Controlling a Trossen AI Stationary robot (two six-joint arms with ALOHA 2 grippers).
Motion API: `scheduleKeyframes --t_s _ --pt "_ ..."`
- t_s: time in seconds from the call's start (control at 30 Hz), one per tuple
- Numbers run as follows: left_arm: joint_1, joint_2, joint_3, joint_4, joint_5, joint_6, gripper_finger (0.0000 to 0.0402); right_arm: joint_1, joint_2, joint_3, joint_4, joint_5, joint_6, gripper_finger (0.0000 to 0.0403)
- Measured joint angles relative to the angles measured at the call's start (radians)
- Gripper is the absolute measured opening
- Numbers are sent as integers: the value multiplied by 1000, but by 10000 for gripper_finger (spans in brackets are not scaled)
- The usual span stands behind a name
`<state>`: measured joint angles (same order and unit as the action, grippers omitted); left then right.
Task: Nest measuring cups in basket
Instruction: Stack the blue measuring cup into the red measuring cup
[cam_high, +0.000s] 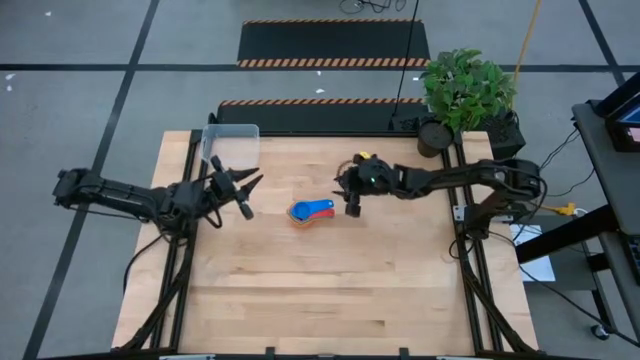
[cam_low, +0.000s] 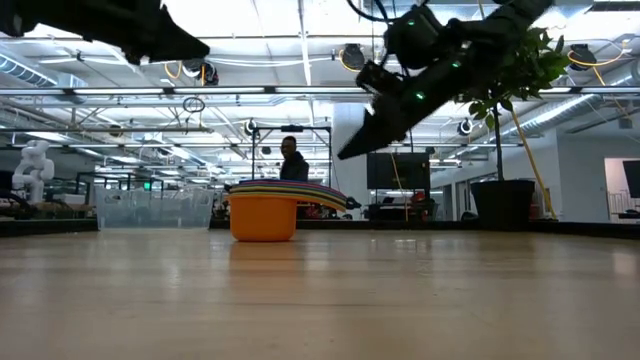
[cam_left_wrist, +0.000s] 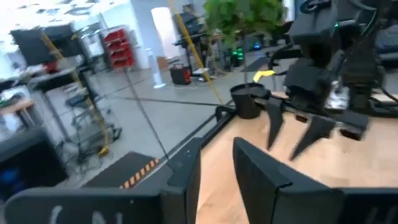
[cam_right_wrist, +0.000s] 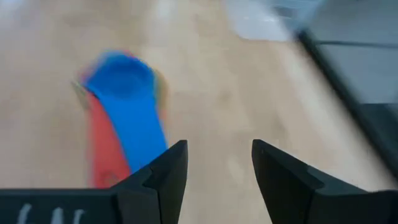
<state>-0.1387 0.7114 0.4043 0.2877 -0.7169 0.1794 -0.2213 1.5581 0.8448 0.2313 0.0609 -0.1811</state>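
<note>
Pale wooden tabletop (cam_high: 330, 290) on black metal frame. Grey floor (cam_high: 80, 110) with dark lines around it. Two black mats with orange-black striped edges (cam_high: 330, 42) behind table. Green leafy plant in black pot (cam_high: 462, 95) at far right table corner. Open hall behind, white ceiling with long bright lamps (cam_low: 300, 30) and pipes. Person in dark clothes (cam_low: 292, 160) far back. Red shelf unit (cam_left_wrist: 118, 46) at wall.

Nested cups (cam_high: 311, 210) mid-table, apparently one stack; basket (cam_high: 231, 146) at far-left corner, well apart.

Nested measuring cups (cam_right_wrist: 121, 93) — motion-blurred, handles cut off behind jaws.
</note>
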Motion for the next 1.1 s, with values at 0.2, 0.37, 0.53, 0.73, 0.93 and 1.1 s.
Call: scheduleKeyframes --t_s 0.2,0.37,0.53,0.73,0.93,1.1 --pt "15 1 -2 -24 49 -32 97 -11 15 146 -245 -195 91 216" --pt "23 1 -2 -7 45 -24 97 8 26 180 -304 -217 114 303" --pt "33 1 -2 6 49 -24 97 14 105 185 -252 -231 130 362" --pt "33 1 -2 11 55 -33 97 18 193 256 -267 -274 146 378" --pt "33 1 -2 28 56 -36 97 19 266 308 -344 -275 115 390" --pt "33 1 -2 26 63 -36 97 26 305 312 -355 -298 88 391"
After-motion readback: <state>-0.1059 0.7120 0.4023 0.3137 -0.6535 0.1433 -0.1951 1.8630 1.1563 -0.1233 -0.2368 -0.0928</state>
